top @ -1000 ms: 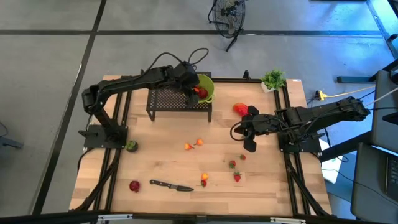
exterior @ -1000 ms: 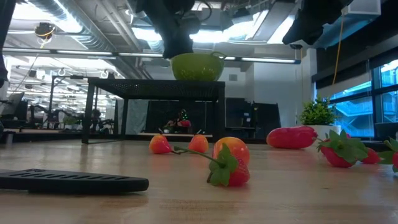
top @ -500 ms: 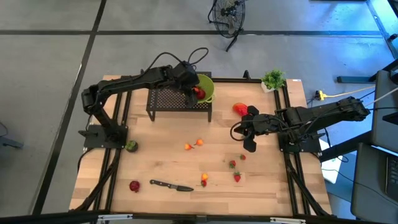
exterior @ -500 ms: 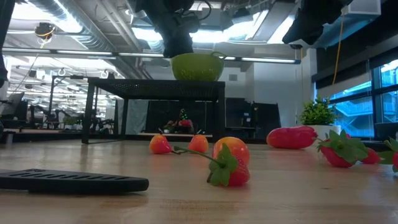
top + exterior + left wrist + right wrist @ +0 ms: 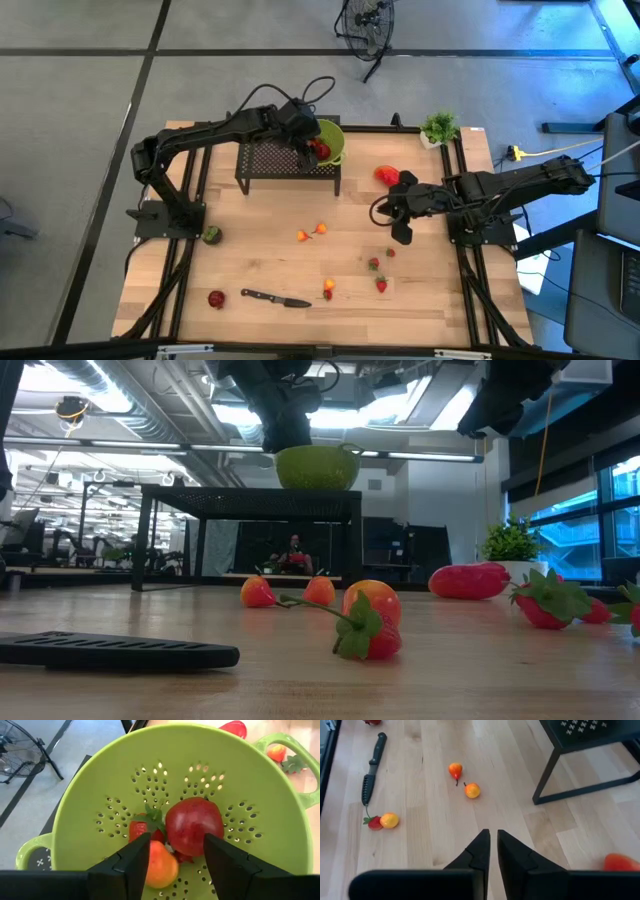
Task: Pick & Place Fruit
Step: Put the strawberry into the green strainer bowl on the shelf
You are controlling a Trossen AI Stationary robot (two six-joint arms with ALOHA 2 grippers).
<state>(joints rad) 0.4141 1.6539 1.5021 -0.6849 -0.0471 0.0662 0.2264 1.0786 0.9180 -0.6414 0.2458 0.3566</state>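
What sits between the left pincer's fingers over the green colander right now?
In the left wrist view, the left pincer hangs open over the colander; a round red fruit lies in the gap, a strawberry and an orange fruit beside it.

A smooth, glossy lime-green plastic colander (image 5: 100, 790), pierced with small holes, is cradling a shiny round red fruit (image 5: 194, 826) and a waxy orange one (image 5: 160, 865), while the pale wooden tabletop (image 5: 420, 835) with its matt grain is carrying a matt black-handled knife (image 5: 372, 767) at seven o'clock.
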